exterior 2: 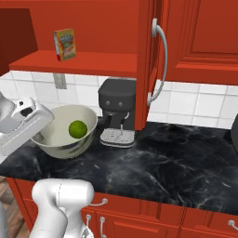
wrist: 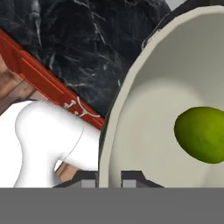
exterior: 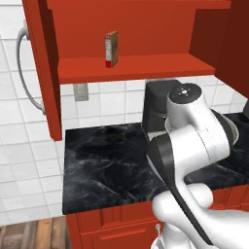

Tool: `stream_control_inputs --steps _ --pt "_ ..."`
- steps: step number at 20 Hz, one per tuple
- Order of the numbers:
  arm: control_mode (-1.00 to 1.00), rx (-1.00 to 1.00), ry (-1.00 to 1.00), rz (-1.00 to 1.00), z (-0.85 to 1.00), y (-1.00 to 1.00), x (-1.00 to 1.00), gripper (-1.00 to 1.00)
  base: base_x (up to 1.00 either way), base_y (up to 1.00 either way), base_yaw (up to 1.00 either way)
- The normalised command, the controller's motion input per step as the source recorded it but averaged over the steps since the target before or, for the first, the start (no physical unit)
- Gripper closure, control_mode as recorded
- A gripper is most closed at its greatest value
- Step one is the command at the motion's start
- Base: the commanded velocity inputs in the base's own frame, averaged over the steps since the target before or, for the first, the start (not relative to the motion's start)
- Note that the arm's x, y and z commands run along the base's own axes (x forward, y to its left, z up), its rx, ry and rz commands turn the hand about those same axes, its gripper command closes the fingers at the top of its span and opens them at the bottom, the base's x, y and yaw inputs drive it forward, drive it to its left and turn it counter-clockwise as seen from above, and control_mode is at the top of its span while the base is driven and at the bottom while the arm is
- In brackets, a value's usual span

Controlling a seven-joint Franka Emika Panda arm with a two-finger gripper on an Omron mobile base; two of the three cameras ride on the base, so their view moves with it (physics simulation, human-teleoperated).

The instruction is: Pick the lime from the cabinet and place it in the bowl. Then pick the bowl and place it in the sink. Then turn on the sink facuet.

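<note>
The off-white bowl [exterior 2: 60,126] is held up above the black marble counter [exterior 2: 176,162], left of a coffee machine. The bright green lime [exterior 2: 78,129] lies inside it. My gripper [exterior 2: 42,132] reaches in from the left and is shut on the bowl's near rim. In the hand view the rim of the bowl [wrist: 144,131] runs between the two fingertips of the gripper [wrist: 109,177], and the lime [wrist: 202,134] rests on the inner wall to the right. The red cabinet [exterior: 136,68] hangs open above the counter. The sink and its faucet are out of view.
A small box [exterior 2: 65,44] stands on the cabinet shelf. The black coffee machine [exterior 2: 117,111] sits right beside the bowl. An open red cabinet door [exterior: 44,73] hangs at the left, another handled door [exterior 2: 151,60] just right of the machine. Counter stretches free to the right.
</note>
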Motion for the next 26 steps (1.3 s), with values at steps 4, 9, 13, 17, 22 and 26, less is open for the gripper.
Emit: stream_control_inputs --steps 4,9,13,17,22,26 --pt "-1.00 -0.02 -0.11 0.06 0.22 0.00 -0.35 1.00 0.00 0.00 0.00" --pt "-1.00 0.00 0.00 0.03 0.26 0.00 -0.50 1.00 0.00 0.00 0.00" --pt "-1.00 0.00 0.00 0.01 0.10 0.00 -0.36 1.00 0.00 0.00 0.00" --pt "1.00 0.00 0.00 0.00 0.00 0.00 -0.01 1.00 -0.04 0.00 0.00" --pt "1.00 0.00 0.00 0.00 0.00 0.00 0.00 1.00 -0.42 0.00 0.00" --pt "1.00 0.00 0.00 0.00 0.00 0.00 0.00 1.00 -0.76 0.01 -0.05"
